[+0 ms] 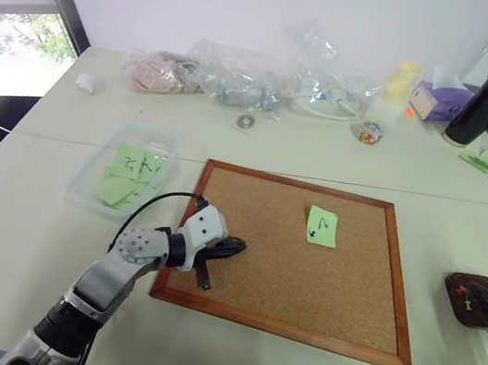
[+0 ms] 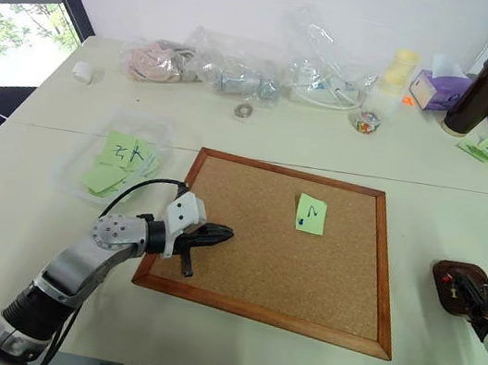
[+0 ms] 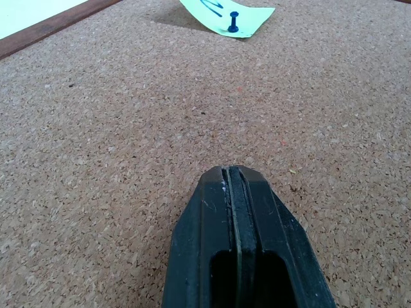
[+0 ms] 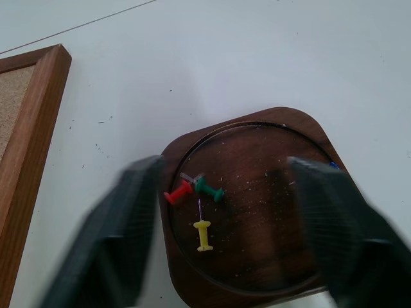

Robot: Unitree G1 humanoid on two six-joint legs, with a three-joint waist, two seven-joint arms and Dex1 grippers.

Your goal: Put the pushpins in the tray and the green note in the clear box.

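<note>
My right hand (image 4: 218, 237) is spread over the tray (image 4: 257, 282), lower right, pins (image 4: 192, 190) dropped inside. Left hand (image 3: 234, 186) is pressed together on the corkboard (image 1: 347, 293); one pin (image 3: 233, 22) pins the note (image 1: 321, 225) mid-board.

Even, bright daylight fills the scene, coming from the window (image 1: 9, 45) beyond the far left corner of the desk (image 1: 34, 204). Shadows are soft and faint; the cork board (image 1: 297, 257) casts almost none. The clear plastic bags (image 1: 243, 75) behind the board carry small glints. In the right wrist view, the right gripper (image 4: 234, 234) is motion-blurred, fingers (image 4: 119, 237) smeared, while the wooden tray (image 4: 250, 205) stays sharp. The left wrist view shows crisp cork grain.
</note>
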